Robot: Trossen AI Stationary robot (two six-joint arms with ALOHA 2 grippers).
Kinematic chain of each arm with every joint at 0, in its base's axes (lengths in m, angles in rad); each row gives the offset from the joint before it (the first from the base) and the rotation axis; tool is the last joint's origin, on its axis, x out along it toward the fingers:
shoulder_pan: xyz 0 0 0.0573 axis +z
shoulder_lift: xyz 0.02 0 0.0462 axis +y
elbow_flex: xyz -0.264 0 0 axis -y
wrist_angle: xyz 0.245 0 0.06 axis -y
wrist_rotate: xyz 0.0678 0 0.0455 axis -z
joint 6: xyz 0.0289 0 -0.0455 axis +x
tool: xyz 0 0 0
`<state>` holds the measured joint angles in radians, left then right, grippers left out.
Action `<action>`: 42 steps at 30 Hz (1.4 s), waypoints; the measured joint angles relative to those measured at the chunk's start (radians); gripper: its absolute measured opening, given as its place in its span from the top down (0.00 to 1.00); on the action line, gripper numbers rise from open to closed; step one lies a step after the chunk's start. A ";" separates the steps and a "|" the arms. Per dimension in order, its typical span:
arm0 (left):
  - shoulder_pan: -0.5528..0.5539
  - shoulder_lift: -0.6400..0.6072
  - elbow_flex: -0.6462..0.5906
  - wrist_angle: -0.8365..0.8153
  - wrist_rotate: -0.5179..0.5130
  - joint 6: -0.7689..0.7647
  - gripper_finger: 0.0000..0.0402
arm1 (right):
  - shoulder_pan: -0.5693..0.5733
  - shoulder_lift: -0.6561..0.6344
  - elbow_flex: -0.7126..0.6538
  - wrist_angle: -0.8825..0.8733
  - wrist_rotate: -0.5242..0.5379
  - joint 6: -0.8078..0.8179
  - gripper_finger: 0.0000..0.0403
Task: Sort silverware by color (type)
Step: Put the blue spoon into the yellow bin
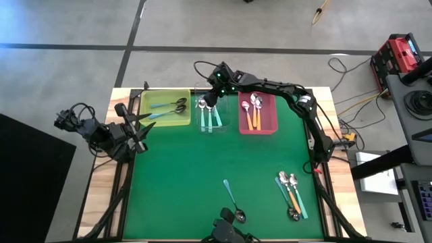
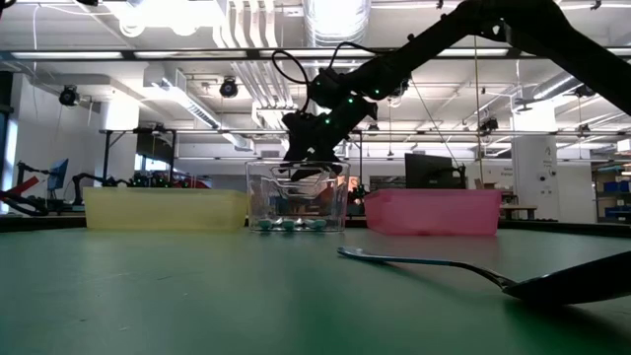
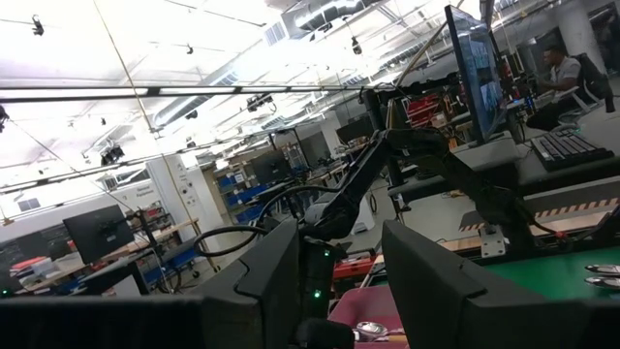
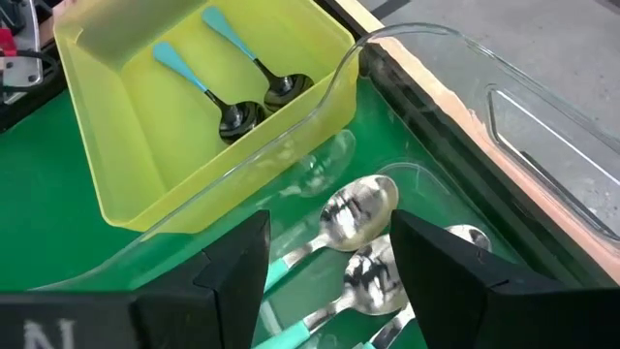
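Green bench [image 1: 202, 175] carried loose spoons at near edge: one teal-handled spoon [image 1: 233, 200] near middle, small cluster [image 1: 291, 196] of orange and teal at right. Farther back, three trays in row: yellow tray [image 1: 164, 108] with two dark-bowled teal spoons, clear tray [image 4: 542, 126] with silver-bowled teal spoons, pink tray [image 1: 258, 113] with orange ones. Right gripper [image 4: 329, 257] hovered over clear tray, fingers apart, empty. Left gripper [image 1: 138, 128] waited at bench's left edge, fingers partly apart, empty.
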<state>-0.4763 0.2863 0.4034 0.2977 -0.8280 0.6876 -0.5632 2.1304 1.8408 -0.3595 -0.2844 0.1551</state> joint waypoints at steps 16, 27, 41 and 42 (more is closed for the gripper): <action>0.000 0.000 0.000 0.000 0.000 0.002 0.67 | 0.000 -0.031 0.033 -0.061 -0.003 0.021 0.49; 0.000 0.000 0.000 0.007 0.000 -0.009 0.67 | 0.133 -0.188 0.219 -0.545 -0.005 0.143 0.49; 0.000 0.164 0.076 0.026 0.349 -0.160 0.67 | 0.594 -0.333 0.202 -1.026 0.156 0.271 0.49; 0.000 0.198 0.092 0.025 0.349 -0.175 0.67 | 0.631 -0.333 0.200 -1.039 0.180 0.288 0.49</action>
<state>-0.4767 0.4845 0.4958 0.3232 -0.4789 0.5131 0.0673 1.7969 2.0406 -1.3984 -0.1042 0.4430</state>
